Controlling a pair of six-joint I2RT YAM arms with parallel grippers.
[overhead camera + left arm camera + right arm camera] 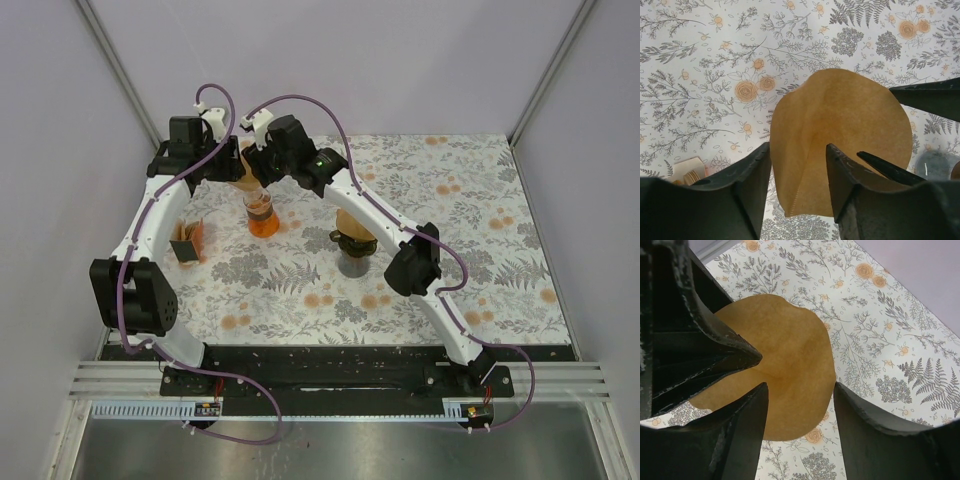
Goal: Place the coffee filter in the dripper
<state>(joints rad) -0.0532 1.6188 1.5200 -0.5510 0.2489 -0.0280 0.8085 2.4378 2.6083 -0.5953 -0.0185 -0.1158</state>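
The brown paper coffee filter (247,178) hangs above the table at the back left, where both grippers meet. In the left wrist view the filter (840,125) shows between and beyond my left gripper (799,146), whose jaws stand apart. The right gripper's dark fingers (930,97) reach in from the right. In the right wrist view the filter (785,365) lies between the open jaws of my right gripper (800,385). A left finger (725,350) lies over its left side. Which finger bears the filter I cannot tell. The dark dripper (350,243) stands on its grey base mid-table, apart from both grippers.
A clear glass flask (262,213) with orange liquid stands just in front of the grippers. A small holder with spare filters (187,243) sits at the left, also visible low in the left wrist view (687,171). The right arm's forearm (400,240) passes beside the dripper.
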